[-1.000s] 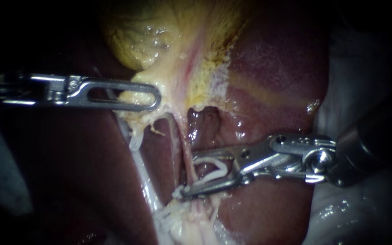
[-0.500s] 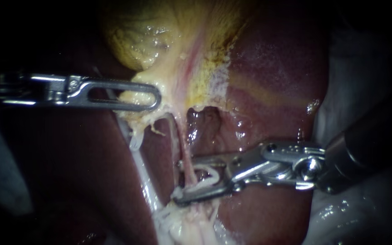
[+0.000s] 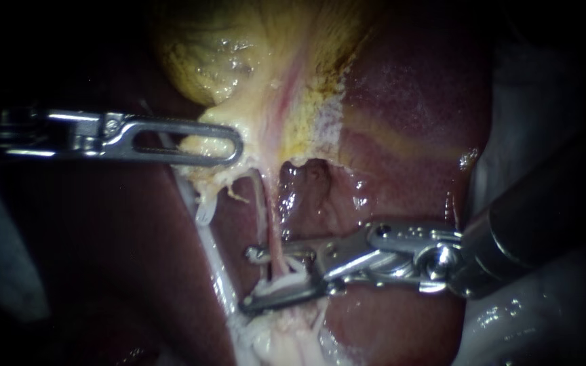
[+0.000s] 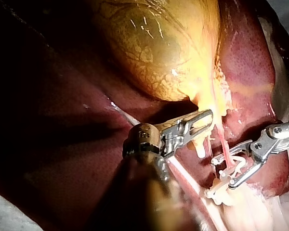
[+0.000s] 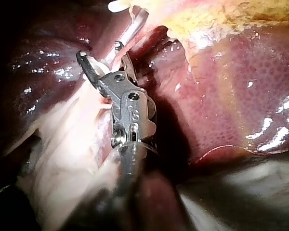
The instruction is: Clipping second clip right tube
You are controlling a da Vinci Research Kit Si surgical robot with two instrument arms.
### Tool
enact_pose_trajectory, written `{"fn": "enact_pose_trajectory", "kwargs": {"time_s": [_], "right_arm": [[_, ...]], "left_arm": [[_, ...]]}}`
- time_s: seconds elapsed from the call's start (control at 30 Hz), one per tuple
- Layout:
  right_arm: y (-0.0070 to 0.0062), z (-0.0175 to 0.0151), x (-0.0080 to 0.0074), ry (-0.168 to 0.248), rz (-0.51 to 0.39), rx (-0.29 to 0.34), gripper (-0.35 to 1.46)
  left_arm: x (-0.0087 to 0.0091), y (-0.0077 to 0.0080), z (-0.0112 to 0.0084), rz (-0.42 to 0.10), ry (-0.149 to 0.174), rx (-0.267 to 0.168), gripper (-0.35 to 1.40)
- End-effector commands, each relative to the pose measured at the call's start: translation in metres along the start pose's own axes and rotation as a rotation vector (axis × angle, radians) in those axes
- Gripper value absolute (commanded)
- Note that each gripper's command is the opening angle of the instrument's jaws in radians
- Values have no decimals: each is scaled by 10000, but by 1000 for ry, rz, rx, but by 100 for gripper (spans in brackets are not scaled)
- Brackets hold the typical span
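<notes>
My left instrument [image 3: 233, 146] ends in bright steel jaws, long and round-tipped, the one facing the endoscope cut through by a long slot. A small screw sits at the hinge, with a blocky steel wrist behind it. My right instrument [image 3: 248, 278] has thinner silver jaws with small hooked tips and a linked steel hinge set with round pivot pins. Behind that is a smooth, dark, round shaft.

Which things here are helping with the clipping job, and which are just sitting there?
In the job:
right tool, jaws still open, holding the white clip
pink tube, between its jaws
left tool, gripping the gallbladder

Just there:
liver
whitish tube beside the pink one
</notes>
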Motion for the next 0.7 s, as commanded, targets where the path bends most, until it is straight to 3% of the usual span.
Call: {"fn": "enact_pose_trajectory", "kwargs": {"time_s": [0.03,0.23,0.27,0.37,0.4,0.7], "right_arm": [[-1,0,0,-1,6,3,48],[-1,-2,-1,-4,23,14,38],[-1,-4,-2,-4,29,18,30],[-2,-17,-6,9,103,-8,-26],[-1,-21,-5,18,116,-31,-35],[1,-27,-8,14,123,-19,-35]], "left_arm": [[0,0,0,0,0,1,-35],[0,0,0,0,0,1,-35],[0,0,0,0,0,1,-35],[0,0,0,0,0,1,-35],[0,0,0,0,0,1,-35],[0,0,1,0,0,0,-35]]}}
